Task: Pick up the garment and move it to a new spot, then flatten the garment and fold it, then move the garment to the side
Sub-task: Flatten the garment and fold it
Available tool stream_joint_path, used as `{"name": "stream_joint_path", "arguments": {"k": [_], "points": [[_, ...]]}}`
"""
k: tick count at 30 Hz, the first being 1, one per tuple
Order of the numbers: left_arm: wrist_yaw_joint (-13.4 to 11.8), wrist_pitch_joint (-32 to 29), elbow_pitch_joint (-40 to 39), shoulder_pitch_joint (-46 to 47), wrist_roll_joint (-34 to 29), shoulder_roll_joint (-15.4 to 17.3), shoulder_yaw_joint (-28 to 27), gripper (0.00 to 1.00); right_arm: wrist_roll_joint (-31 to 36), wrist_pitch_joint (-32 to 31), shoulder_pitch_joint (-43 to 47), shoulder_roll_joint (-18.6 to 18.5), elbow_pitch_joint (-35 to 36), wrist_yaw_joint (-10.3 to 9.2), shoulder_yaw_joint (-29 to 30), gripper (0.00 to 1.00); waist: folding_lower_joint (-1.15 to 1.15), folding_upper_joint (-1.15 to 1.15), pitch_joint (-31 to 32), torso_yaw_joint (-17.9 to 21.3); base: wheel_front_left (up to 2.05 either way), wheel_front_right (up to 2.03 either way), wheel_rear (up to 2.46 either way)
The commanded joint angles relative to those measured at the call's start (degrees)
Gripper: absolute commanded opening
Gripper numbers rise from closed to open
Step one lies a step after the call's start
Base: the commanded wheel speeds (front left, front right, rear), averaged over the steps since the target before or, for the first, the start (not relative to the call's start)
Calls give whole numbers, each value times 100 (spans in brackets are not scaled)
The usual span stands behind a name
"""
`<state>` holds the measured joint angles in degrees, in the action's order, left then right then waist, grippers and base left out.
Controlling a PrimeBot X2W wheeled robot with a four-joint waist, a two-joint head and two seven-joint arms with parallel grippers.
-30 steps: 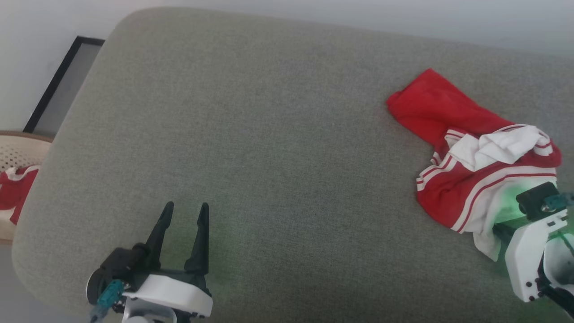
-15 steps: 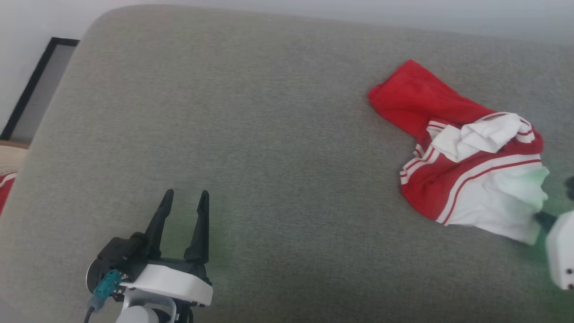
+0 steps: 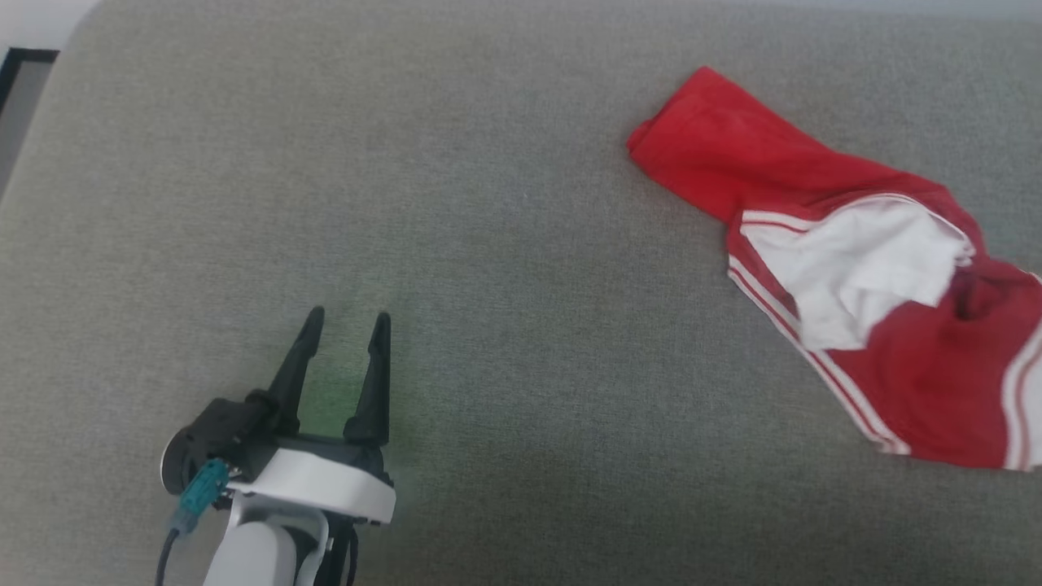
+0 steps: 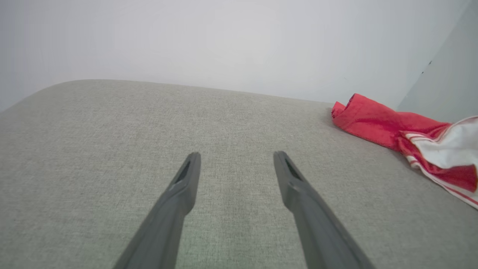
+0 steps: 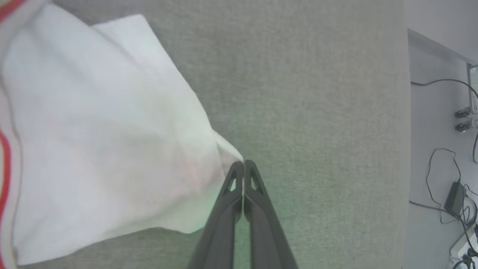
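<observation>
Right gripper (image 5: 243,164) is clenched on a white corner of the garment (image 5: 93,130), which has been drawn out from a bunched heap to lie longer across the right of the grey cushion (image 3: 521,244). Flattening looks begun. Left gripper (image 3: 348,319) waits with jaws spread, well apart.

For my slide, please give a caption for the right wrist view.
Right gripper, shut, pinches a white corner of the garment over the grey cushion.

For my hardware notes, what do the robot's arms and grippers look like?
The left gripper has two long, tapering dark fingers on a black base with a white shell, a teal connector with a dark cable, and a pale forearm. The right gripper shows two dark grey fingers with slotted tips.
</observation>
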<state>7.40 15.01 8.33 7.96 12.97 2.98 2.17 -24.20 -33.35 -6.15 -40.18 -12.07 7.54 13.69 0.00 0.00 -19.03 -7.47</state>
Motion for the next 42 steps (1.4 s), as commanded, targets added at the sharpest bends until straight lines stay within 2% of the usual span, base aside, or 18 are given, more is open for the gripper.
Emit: {"name": "stream_joint_path", "arguments": {"k": [1, 6, 8, 15, 16, 17, 18, 21, 24, 27, 29, 31, 36, 39, 42], "points": [[9, 24, -30, 103, -63, -9, 16, 100, 68, 103, -37, -23, -171, -11, 128, 0, 0, 0, -69, 30, 0, 0, 0], [9, 24, -34, 198, -66, 99, 50, 100, 468, 486, -177, -94, -773, -10, 466, 0, 0, 0, -153, 68, 0, 0, 0], [9, 24, -17, 214, -36, 144, 77, 100, 430, 619, -288, 77, -939, -10, 506, 0, 0, 0, -153, 89, 0, 0, 0], [9, 24, -54, 294, 39, 336, 159, 100, 346, 1227, -537, 332, -1033, -11, 409, 0, 0, 0, -46, 215, 0, 0, 0], [9, 24, -84, 317, 45, 406, 202, 100, 278, 1384, -591, 422, -997, -11, 403, 42, 0, 0, -6, 253, 0, 0, 0], [9, 24, -119, 343, 57, 486, 243, 100, 233, 1568, -624, 506, -920, -10, 386, 95, 0, 0, 39, 294, 0, 0, 0], [9, 24, -147, 370, 87, 575, 296, 100, 178, 1745, -659, 568, -855, -10, 370, 100, 0, 0, 92, 340, 0, 0, 0], [9, 24, -204, 573, 135, 949, 584, 100, -2, 2307, -726, 763, -562, -10, 219, 100, 0, 0, 247, 508, 0, 0, 0], [9, 24, -146, 935, 273, 1454, 1132, 100, -89, 2906, -779, 997, -298, -10, 25, 100, 0, 0, 388, 715, 0, 0, 0], [9, 6, 78, 1530, 512, 1987, 2076, 100, -132, 3457, -843, 1280, -58, -10, -186, 100, 0, 0, 478, 949, 0, 0, 0], [9, -310, 201, 2048, 926, 2211, 2825, 100, -150, 3746, -835, 1483, 49, -10, -323, 100, 0, 0, 499, 1113, 0, 0, 0], [7, -776, 268, 2644, 1496, 2340, 3547, 100, -206, 3990, -846, 1666, 117, -10, -400, 100, 0, 0, 487, 1275, 0, 0, 0], [2, -2514, 543, 4119, 3247, 2417, 5211, 100, -337, 4325, -891, 2044, 115, -9, -598, 100, 0, 0, 341, 1773, 0, 0, 0], [2, -3512, 804, 4846, 4016, 2407, 5979, 100, -393, 4466, -962, 2185, 62, -10, -718, 100, 0, 0, 190, 2138, 0, 0, 0], [2, -4217, 1091, 5395, 4588, 2402, 6519, 100, -425, 4579, -1011, 2300, -33, -10, -816, 100, 0, 0, 3, 2499, 0, 0, 0]]}}
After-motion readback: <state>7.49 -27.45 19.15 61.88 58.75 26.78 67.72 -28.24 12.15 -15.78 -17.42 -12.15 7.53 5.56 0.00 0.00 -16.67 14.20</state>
